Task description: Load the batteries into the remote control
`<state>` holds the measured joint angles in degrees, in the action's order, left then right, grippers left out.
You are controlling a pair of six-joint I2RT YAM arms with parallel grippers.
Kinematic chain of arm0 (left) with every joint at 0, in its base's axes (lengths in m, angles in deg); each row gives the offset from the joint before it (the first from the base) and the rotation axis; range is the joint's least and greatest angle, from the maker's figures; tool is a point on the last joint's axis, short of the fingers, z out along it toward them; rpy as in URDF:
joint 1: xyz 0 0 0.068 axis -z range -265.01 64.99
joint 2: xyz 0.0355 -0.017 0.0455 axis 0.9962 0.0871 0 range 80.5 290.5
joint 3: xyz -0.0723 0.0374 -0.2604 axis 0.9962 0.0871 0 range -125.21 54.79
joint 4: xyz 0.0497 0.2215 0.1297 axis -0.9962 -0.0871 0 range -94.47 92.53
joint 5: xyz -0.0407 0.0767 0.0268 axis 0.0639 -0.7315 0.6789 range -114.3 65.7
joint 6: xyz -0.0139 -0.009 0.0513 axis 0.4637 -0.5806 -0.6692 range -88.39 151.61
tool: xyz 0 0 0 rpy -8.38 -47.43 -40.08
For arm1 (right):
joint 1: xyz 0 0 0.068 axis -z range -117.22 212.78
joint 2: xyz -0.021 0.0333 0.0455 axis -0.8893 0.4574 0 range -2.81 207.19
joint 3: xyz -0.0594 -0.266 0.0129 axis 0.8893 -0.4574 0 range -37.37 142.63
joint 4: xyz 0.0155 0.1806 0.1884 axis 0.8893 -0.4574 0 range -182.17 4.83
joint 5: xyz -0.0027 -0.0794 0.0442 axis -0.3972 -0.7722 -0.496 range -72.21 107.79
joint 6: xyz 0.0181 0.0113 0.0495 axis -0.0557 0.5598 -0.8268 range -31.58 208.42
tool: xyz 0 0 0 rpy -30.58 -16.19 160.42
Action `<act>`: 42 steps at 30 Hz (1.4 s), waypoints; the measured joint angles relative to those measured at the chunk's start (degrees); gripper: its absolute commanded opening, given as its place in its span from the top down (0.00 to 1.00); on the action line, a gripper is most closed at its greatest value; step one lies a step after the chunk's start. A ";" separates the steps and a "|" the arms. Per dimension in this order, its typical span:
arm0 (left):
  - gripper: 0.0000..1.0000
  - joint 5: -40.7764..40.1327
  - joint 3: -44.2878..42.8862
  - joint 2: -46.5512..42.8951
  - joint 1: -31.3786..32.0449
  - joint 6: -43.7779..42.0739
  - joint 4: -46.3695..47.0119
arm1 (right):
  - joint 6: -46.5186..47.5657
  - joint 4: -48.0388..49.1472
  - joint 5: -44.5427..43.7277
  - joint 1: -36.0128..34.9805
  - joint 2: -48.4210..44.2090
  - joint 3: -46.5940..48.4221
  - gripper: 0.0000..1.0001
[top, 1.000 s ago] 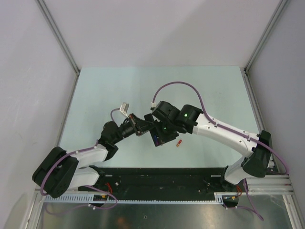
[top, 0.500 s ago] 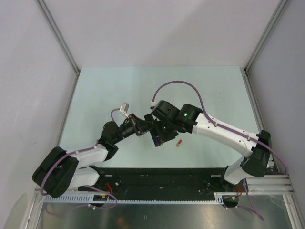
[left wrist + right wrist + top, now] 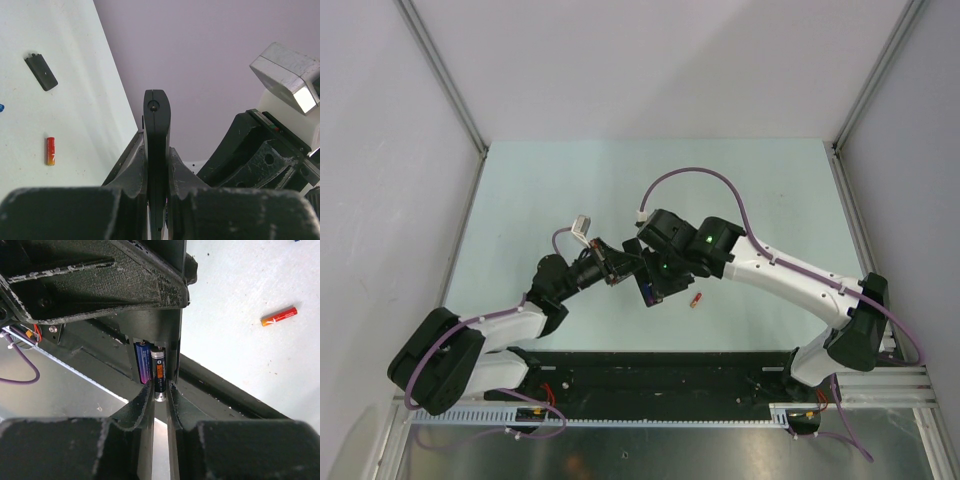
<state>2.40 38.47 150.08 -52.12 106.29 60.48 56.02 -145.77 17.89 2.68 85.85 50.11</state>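
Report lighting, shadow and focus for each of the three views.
Top external: even soft light, no glare, the red-orange battery distinct. Left wrist: the remote control is crisp, the left gripper around it dark and soft. Right wrist: the right gripper is blurred, the black battery just beyond it sharp.
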 measured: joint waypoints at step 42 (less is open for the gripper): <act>1.00 0.37 0.04 -0.42 0.11 0.35 0.02 | -0.44 8.09 -6.82 13.14 -12.04 -16.55 0.58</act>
<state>2.77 38.52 149.66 -52.01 106.64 60.51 55.58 -137.68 11.07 15.82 73.81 33.56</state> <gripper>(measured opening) 0.135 0.398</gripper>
